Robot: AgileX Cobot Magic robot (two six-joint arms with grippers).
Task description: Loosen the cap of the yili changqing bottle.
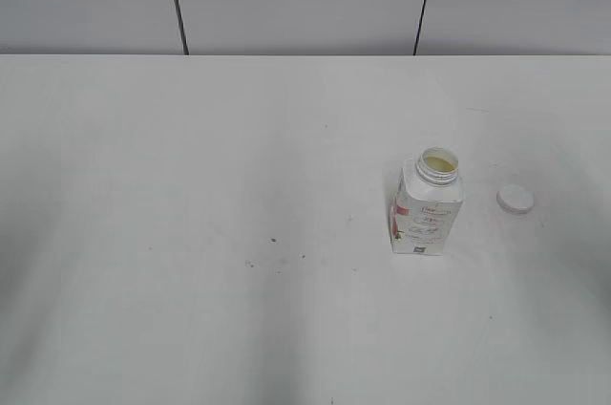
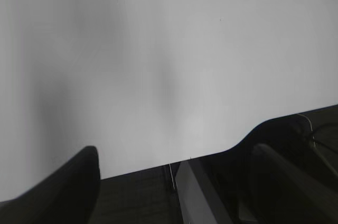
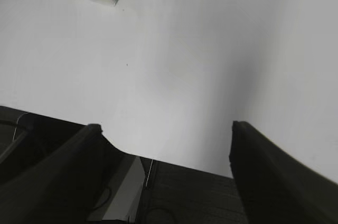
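Exterior view: bottle (image 1: 428,206) upright, table (image 1: 191,233) right; cap (image 1: 516,199) off, lying just beside. Both grippers (image 3: 163,145) spread, empty. Carton likely light, crushable; grip its lower body.

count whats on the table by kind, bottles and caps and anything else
small white square-bodied carton-style bottle, open neck, upright: 1
small round white plastic screw cap, lying on the white table, apart from the bottle: 1
anything else: 0
total: 2
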